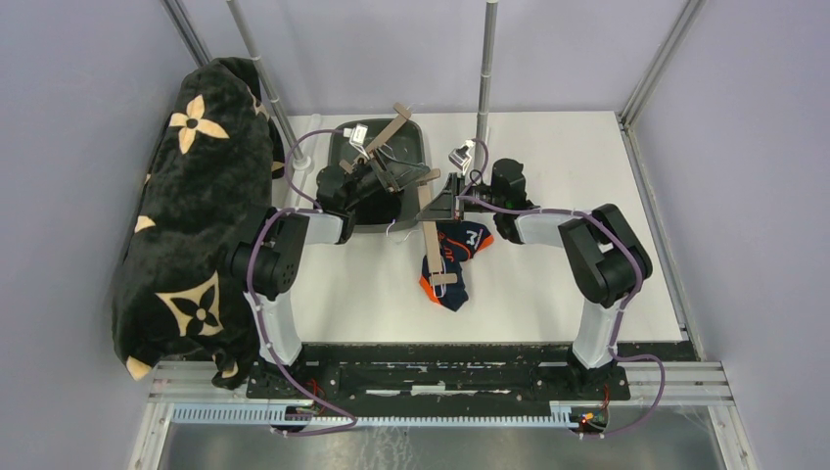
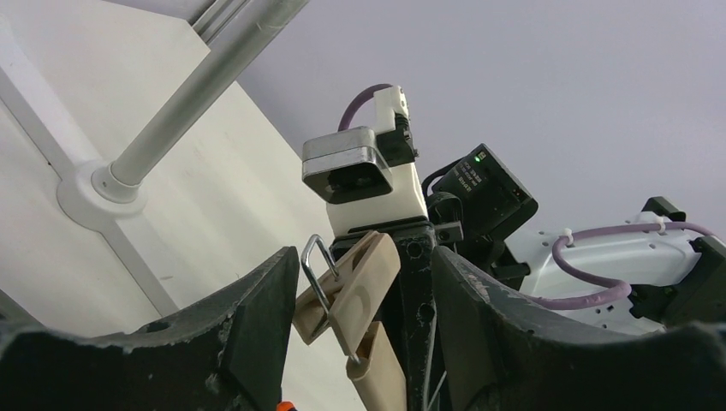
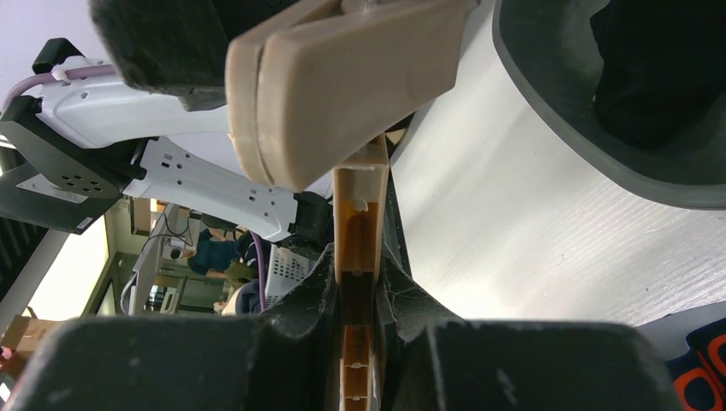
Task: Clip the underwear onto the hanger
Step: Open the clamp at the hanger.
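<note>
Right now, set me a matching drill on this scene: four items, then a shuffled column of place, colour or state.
Items:
1. left gripper
2. hanger
3. underwear
4. tray

States:
A. navy and orange, on the table
B. black, at the table's far side
C. clamped by the right gripper
D. open, straddling a clip

Pairs: 1-D, 2-C, 3-A, 4-B
</note>
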`<action>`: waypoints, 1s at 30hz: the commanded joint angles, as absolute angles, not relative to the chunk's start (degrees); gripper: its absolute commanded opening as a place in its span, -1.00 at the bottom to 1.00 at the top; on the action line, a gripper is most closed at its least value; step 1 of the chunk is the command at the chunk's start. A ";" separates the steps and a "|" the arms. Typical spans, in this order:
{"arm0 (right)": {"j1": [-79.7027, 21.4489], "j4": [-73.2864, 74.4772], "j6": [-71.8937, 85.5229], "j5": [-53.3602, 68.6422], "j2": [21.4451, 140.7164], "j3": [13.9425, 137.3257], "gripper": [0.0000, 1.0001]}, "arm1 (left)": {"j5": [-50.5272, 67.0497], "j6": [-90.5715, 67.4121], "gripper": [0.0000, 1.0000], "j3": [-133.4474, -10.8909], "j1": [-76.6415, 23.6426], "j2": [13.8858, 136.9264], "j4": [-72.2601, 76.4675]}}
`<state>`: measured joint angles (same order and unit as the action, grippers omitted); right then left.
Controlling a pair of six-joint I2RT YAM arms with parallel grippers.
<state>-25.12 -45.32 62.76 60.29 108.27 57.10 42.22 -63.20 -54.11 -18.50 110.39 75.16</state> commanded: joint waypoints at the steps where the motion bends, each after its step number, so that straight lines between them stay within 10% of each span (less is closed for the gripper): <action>1: -25.48 -49.86 62.39 62.19 104.00 58.05 -0.99 | 43.50 -64.61 0.32 -56.28 -18.90 111.82 76.61; 30: -25.35 -51.30 62.92 63.35 109.29 61.43 -0.99 | 45.79 -72.22 0.28 -54.76 -18.81 112.36 87.08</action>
<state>-25.12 -46.68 62.74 61.43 108.71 58.63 44.12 -69.84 -55.22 -18.61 113.89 81.89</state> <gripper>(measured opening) 0.196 0.647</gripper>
